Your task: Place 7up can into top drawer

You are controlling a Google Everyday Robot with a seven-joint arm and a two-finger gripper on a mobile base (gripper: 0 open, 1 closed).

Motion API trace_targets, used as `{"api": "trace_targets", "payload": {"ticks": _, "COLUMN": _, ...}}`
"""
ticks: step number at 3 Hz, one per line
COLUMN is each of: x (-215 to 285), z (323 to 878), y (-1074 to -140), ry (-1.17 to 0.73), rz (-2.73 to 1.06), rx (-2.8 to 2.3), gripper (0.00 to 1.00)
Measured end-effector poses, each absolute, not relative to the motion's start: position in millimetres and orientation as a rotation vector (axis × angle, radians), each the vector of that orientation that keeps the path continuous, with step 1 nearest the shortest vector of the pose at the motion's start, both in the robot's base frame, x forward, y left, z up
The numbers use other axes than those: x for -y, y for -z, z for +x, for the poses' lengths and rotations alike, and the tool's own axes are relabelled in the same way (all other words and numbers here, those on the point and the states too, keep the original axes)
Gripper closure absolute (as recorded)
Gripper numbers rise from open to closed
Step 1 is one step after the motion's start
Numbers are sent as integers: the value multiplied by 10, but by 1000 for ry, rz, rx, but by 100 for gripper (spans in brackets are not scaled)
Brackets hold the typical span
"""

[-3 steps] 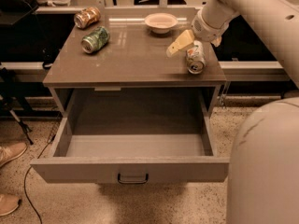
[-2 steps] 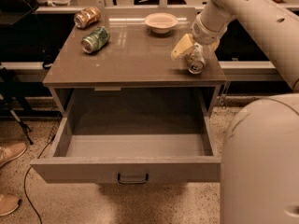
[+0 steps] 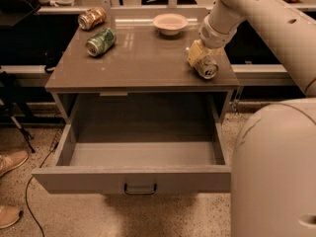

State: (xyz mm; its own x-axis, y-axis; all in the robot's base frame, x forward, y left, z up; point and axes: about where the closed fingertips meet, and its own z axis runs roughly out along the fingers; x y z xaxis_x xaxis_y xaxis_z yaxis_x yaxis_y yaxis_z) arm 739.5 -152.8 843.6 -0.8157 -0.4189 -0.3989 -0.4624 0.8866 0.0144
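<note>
**Grasp at the 7up can, drawer standing open**

Nearest, the wide grey top drawer [image 3: 98,179] stood open with its floor bare, and its small dark metal bail handle [image 3: 140,188] faced the camera. Behind it, on the flat grey table [image 3: 148,63], the small whitish-and-light-green 7up can [image 3: 207,69] with silver ends lay on its side near the right near edge. The robot's pale yellowish end effector [image 3: 198,57] sat against the can, but whether it had clamped it could not be told. The step looked like the grasp. The next move called for a secure hold, a lift, and a carry toward the near side over the drawer. Farther left lay a dark green can [image 3: 100,41] and an orange-brown can [image 3: 92,18], with a white bowl [image 3: 170,22] at the far edge.
</note>
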Motion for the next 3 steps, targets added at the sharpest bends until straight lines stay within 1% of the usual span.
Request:
{"api": "trace_targets", "payload": {"ticks": 1, "x": 1372, "z": 7128, "y": -8564, "ry": -214, "rz": -880, "rx": -2608, "gripper": 89}}
{"api": "trace_targets", "payload": {"ticks": 2, "x": 1215, "z": 6660, "y": -8712, "ry": -287, "rz": -1173, "rx": -2519, "gripper": 100}}
{"api": "trace_targets", "payload": {"ticks": 3, "x": 1182, "z": 6633, "y": -8701, "ry": -274, "rz": -1298, "rx": -2455, "gripper": 100}}
